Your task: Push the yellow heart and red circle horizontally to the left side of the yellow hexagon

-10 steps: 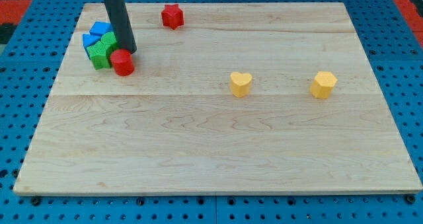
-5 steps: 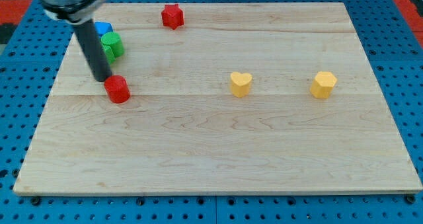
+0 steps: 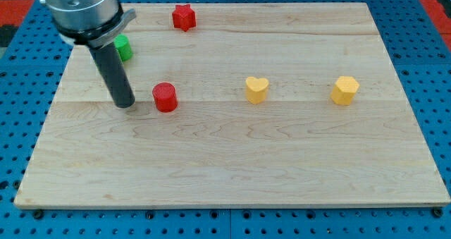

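The red circle lies on the wooden board left of centre. The yellow heart sits near the middle, to the red circle's right. The yellow hexagon sits further right, roughly level with the heart. My tip rests on the board just left of the red circle, with a small gap between them.
A red star-like block sits near the board's top edge. A green block shows at the upper left, partly hidden behind the rod. The wooden board lies on a blue pegboard.
The red circle has slid down and to the right, from beside the upper-left cluster toward the heart. My tip moved down and right behind it. The rod now hides the blue blocks.
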Robot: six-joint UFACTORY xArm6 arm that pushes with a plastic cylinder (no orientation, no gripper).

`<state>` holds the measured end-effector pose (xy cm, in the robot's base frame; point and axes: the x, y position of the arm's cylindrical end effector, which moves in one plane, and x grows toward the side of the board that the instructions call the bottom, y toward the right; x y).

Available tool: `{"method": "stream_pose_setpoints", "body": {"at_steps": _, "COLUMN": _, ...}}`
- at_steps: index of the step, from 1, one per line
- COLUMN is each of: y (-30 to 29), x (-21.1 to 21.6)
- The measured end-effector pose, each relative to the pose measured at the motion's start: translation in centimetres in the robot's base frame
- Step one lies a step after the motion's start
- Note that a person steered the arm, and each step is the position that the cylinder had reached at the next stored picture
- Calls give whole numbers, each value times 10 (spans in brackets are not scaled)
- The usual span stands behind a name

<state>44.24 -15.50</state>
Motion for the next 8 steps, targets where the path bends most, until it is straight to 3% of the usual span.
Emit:
{"method": "stream_pose_setpoints", "body": {"at_steps": 1, "y": 63, "x": -10}}
{"method": "stream_pose_setpoints", "body": {"at_steps": 2, "y": 50, "x": 1}}
{"method": "stream_pose_setpoints", "body": {"at_steps": 3, "y": 44, "x": 43}}
{"method": "stream_pose_setpoints", "body": {"at_steps": 5, "y": 143, "x": 37}}
{"method": "stream_pose_setpoints", "body": {"at_steps": 6, "y": 108, "x": 16}}
{"method": "stream_pose_setpoints", "body": {"at_steps": 7, "y": 92, "x": 25}}
{"method": "stream_pose_setpoints", "body": {"at_steps": 8, "y": 107, "x": 23}}
